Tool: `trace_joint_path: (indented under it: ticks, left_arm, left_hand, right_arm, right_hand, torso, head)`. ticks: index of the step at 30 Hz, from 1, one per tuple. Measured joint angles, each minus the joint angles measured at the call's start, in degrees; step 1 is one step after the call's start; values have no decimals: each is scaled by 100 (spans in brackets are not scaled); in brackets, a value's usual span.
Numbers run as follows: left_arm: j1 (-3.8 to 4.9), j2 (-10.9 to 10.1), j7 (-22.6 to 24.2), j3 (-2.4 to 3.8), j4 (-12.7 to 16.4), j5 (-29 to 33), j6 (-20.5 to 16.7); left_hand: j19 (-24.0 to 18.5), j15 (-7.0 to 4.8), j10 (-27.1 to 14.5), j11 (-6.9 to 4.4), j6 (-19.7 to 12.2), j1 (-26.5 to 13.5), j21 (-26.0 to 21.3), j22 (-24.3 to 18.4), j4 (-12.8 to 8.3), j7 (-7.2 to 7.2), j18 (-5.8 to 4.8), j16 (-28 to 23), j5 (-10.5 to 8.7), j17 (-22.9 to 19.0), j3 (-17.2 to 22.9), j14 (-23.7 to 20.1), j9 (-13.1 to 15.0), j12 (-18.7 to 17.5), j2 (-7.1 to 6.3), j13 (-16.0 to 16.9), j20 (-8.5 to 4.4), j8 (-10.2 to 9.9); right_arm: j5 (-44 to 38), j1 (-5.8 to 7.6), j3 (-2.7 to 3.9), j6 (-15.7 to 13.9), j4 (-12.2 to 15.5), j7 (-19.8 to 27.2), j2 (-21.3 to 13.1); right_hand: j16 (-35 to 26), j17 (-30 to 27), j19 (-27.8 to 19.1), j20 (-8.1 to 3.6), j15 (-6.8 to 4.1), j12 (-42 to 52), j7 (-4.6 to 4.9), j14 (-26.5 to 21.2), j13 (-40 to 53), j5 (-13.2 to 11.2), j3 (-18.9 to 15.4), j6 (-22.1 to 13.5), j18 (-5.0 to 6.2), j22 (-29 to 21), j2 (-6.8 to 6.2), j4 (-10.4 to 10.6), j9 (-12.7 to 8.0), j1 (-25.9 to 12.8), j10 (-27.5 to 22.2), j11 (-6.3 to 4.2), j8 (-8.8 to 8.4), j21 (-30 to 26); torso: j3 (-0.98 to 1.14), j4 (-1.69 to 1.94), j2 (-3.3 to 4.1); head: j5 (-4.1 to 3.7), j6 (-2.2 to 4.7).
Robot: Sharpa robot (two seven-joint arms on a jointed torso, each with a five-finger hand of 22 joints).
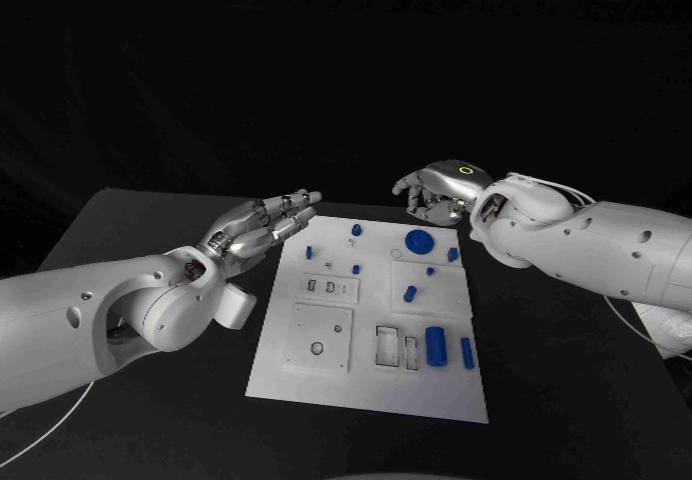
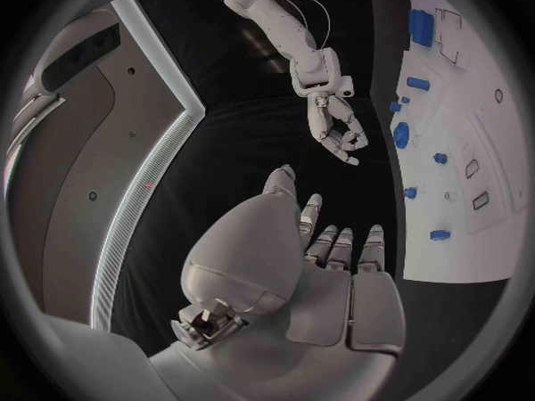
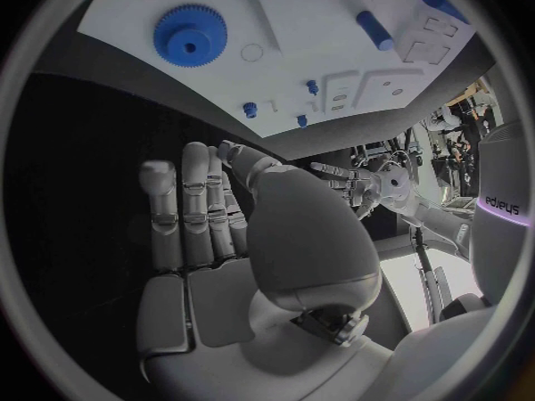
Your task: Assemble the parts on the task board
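The left hand (image 1: pixel 267 228) hovers left of centre in the head view with fingers stretched out and nothing in them, just off the upper-left corner of the task board (image 1: pixel 325 385); the right hand (image 1: pixel 436 190), upper right of centre, has its fingers curled inward on nothing, just past the board's far edge. On the board at mid-frame a blue gear (image 1: pixel 420 240) and several small blue pegs (image 1: pixel 410 294) lie near the top, with two blue cylinders (image 1: pixel 436 346) lower right. With neither hand on a part, the assembly looks barely begun or between steps.

upside-down lettering, perhaps "sharpa", on the white arm (image 3: pixel 504 207) in the right wrist view
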Motion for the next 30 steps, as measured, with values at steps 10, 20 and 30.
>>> trace_joint_path:
  ticks: [10, 20, 30]
  left_arm:
    - [-7, 26, 1, -1, -42, -32, 18]
    - [-12, 43, -1, -2, -64, -52, 57]
    - [-16, 55, -3, -2, -76, -85, 94]
  left_hand:
    - [0, 0, 21, 21, 21, 0, 0, 0, -15, 21, -1, 0, 23, -1, 15, 0, 5, 0, 0, 8, 42, 22]
    - [-1, 20, 41, 41, 20, 23, 0, 0, -15, 21, -1, 0, 23, 0, 15, -20, 4, 0, 24, 13, 42, 50]
    - [0, 41, 41, 41, 20, 46, 0, 0, -31, 21, 0, 0, 47, 1, 31, 1, 4, 0, 1, 17, 42, 50]
  right_arm:
    - [-100, -36, -29, 251, 281, -345, -398]
    - [-428, -180, -34, 703, 178, -791, -385]
    - [-595, -340, -35, 1007, 86, -1006, -259]
  right_hand:
    - [3276, 4222, 2422, -145, -59, 5877, -52, 2442, 5442, -13, -1015, 275, -568, 1407, -70, 666, 624, -768, 2612, -194, 224, 2079]
    - [3309, 4254, 2737, -107, -31, 5920, 102, 2470, 5473, 617, -1090, -91, -724, 1433, -87, 674, 1356, -842, 2657, -101, 310, 2828]
    - [3308, 4254, 2755, -43, 13, 5920, 149, 2469, 5473, 1116, -948, -135, -810, 1432, -47, 533, 1537, -803, 2660, -21, 310, 2885]
  torso:
    - [3, -27, 4]
    - [9, -32, 12]
    - [7, -31, 8]
  head:
    - [-16, 30]
    - [-10, 32]
    - [3, 25]
